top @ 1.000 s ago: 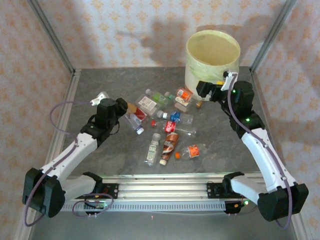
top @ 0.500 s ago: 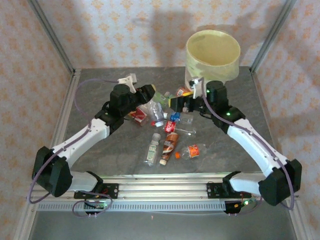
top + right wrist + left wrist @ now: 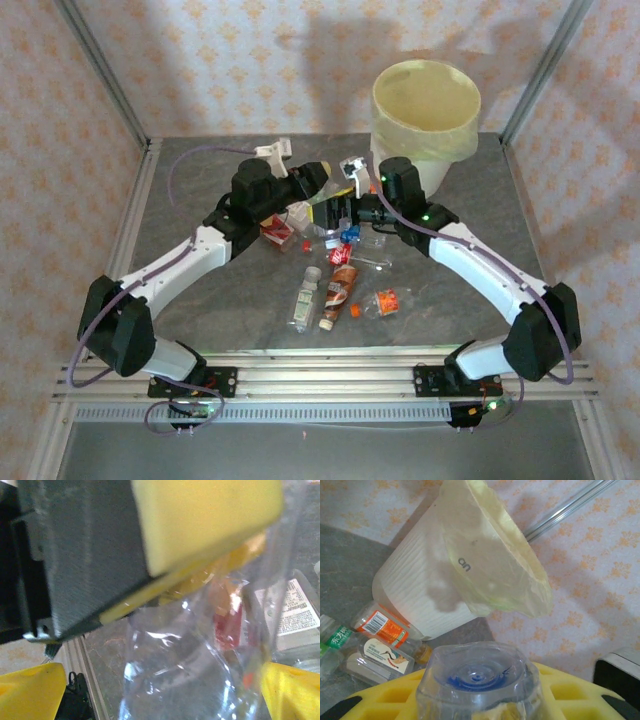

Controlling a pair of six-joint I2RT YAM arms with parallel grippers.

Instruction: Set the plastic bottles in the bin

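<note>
Clear bottle caught between both grippers, just left of the bin.

The bottle [image 3: 477,680] is clamped in the left gripper [image 3: 322,200], end-on to that wrist's camera, so its long axis runs across the fingers. The right gripper [image 3: 348,205] stands wide open, a finger [image 3: 30,690] on either side of the bottle. The right arm is nearer the bin, so a handover looks likely.
</note>
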